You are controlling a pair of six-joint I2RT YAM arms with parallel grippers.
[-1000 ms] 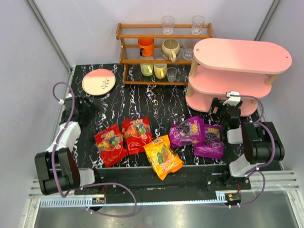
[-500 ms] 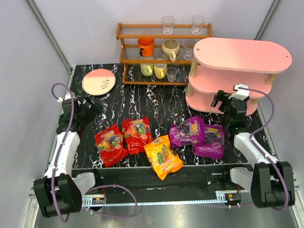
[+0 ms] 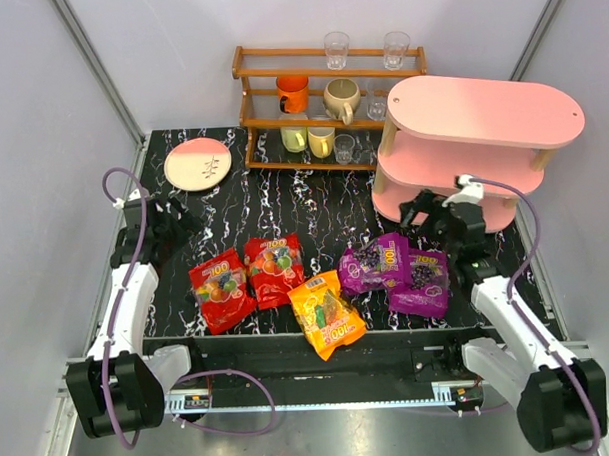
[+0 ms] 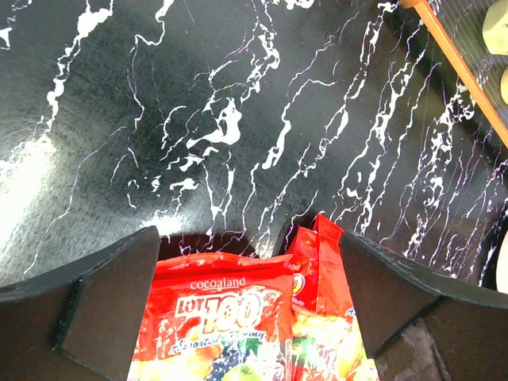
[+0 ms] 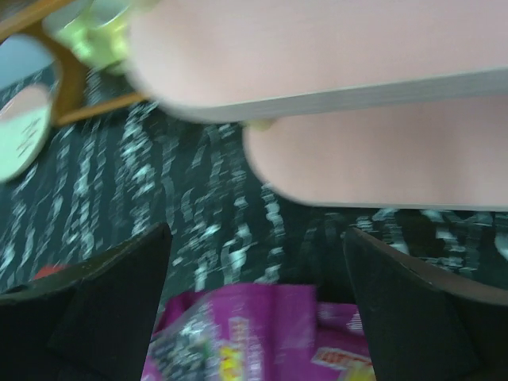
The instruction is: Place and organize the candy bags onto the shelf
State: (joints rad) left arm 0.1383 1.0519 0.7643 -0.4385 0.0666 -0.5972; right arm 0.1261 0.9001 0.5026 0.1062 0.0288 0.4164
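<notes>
Five candy bags lie along the table's front: two red (image 3: 223,289) (image 3: 275,269), one orange (image 3: 328,313), two purple (image 3: 376,263) (image 3: 421,282). The pink shelf (image 3: 481,112) stands at the back right with nothing on its boards. My left gripper (image 3: 174,221) hovers open just behind the red bags; in the left wrist view its open fingers (image 4: 248,238) frame the top edge of the left red bag (image 4: 214,325), apart from it. My right gripper (image 3: 422,210) hangs open between the shelf's lowest board and the purple bags. The right wrist view is blurred: gripper (image 5: 255,238), purple bag (image 5: 270,333), shelf boards (image 5: 357,48).
A brown wooden rack (image 3: 330,97) with cups and glasses stands at the back centre, left of the shelf. A pink-and-white plate (image 3: 197,164) lies at the back left. Grey walls close in both sides of the black marbled table (image 3: 314,208).
The left gripper has opened wider behind the red bags. The right arm has raised its gripper and turned it, shifting it slightly left beside the shelf.
</notes>
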